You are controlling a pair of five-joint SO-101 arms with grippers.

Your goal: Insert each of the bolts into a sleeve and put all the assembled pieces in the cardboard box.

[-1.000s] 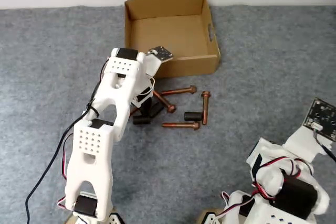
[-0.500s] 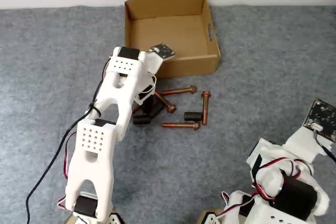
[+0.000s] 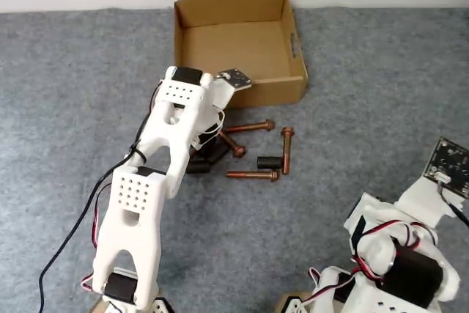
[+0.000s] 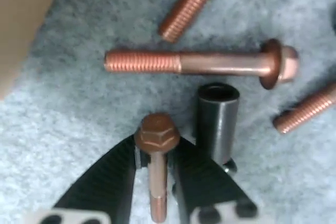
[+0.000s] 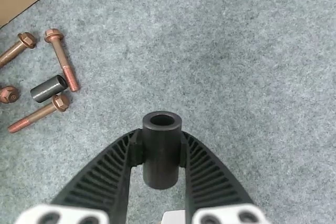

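Clamping a bolt [image 4: 156,182], the left tool [image 4: 156,150] shifted rightward; right tool [image 5: 161,137] holds a sleeve [image 5: 161,158].

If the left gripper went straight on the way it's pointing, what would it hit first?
Hard to say: a crosswise bolt lies just ahead of the left gripper and the held bolt; the black sleeve sits beside that line. Depth is unclear, so I can't tell whether that bolt or something else would be hit first.

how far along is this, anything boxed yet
Nothing finished: the cardboard box holds no pieces, nothing is assembled. In hand: left jaws grip a bolt, right jaws a sleeve. Left: joining these, plus the loose bolts and sleeves on the carpet.
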